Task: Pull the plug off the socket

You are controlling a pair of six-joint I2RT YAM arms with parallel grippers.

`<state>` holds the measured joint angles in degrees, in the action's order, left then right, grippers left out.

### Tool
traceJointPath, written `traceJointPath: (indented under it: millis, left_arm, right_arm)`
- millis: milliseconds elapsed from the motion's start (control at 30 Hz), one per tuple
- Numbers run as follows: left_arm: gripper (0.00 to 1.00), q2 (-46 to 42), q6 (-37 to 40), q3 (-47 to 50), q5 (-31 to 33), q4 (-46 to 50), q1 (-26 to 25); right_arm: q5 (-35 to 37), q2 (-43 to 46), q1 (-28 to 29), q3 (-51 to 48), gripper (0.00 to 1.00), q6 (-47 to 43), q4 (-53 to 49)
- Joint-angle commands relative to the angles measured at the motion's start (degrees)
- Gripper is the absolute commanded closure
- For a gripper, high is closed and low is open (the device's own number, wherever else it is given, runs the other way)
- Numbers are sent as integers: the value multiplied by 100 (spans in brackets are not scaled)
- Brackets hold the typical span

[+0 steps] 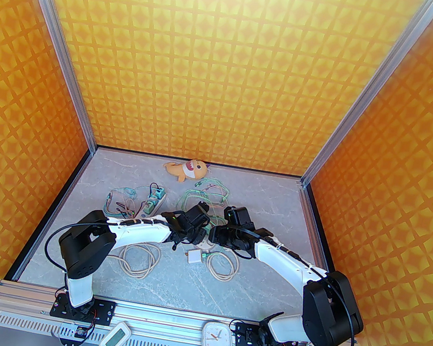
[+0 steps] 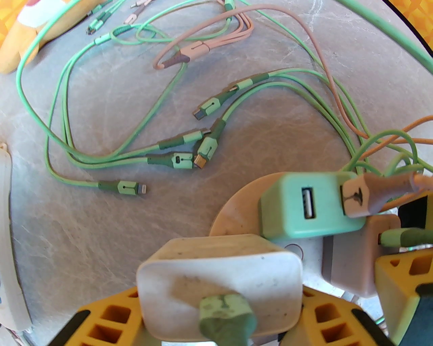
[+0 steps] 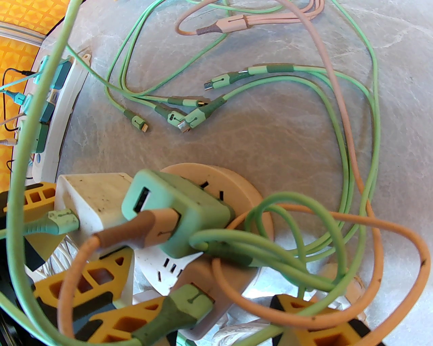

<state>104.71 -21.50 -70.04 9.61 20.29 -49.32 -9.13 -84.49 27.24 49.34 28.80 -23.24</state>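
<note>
White plastic, scuffed. The white plug (image 2: 220, 270) stands on the top face of the round socket (image 3: 236, 182), at the edge toward the left arm, with a green connector in its back. It looks fully seated, not yet out. The left gripper (image 2: 220, 304) clamps it, with a yellow finger pressed against each side and no gap visible.

The right gripper (image 3: 213, 304) straddles the pale adapter (image 3: 220, 280) at the socket's opposite edge. One finger looks to be against it, but cable masks the other side. I cannot tell whether it has closed.

The mint adapter (image 3: 176, 213) is plugged in at the socket's far side, just beside the white plug and perhaps touching it.

Risks, as I judge them:
- The socket lies loose on the counter (image 2: 101, 236). Without a firm hold from the right gripper, the socket may lift or slide with the plug instead of releasing it.
- An off-axis pull could bind the prongs, or the fingers could slip along the smooth plastic sides.
- The green cable (image 3: 270, 202) and orange cable (image 3: 389, 236) loop over the socket and across the right gripper. A lift may snag them and drag the mint adapter along.
- The mint adapter crowds the white plug and could be knocked loose.
- The two grippers sit just beside each other over the socket. A sideways jerk on release could bring them together.
</note>
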Motion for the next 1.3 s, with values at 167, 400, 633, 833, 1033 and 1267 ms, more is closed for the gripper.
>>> traceJointPath:
  millis: [167, 400, 633, 833, 1033, 1267]
  left_arm:
    - [83, -529, -421, 28, -766, -539, 151]
    - [86, -558, -415, 14, -778, -520, 156]
    - [88, -621, -529, 148, -1051, -756, 209]
    - [89, -387, -7, -139, -655, -334, -73]
    - [89, -42, 376, -471, 14, 36, -568]
    - [89, -94, 159, -452, 18, 18, -571]
  right_arm:
    - [491, -500, -7, -318, 50, -170, -804]
    - [484, -499, -8, -359, 50, -157, -778]
    - [497, -480, -9, -411, 51, -168, -778]
    - [504, -508, -8, -390, 50, -172, -804]
    - [535, -534, -8, -417, 51, -176, -811]
    - [577, -550, -6, -425, 50, -193, -840]
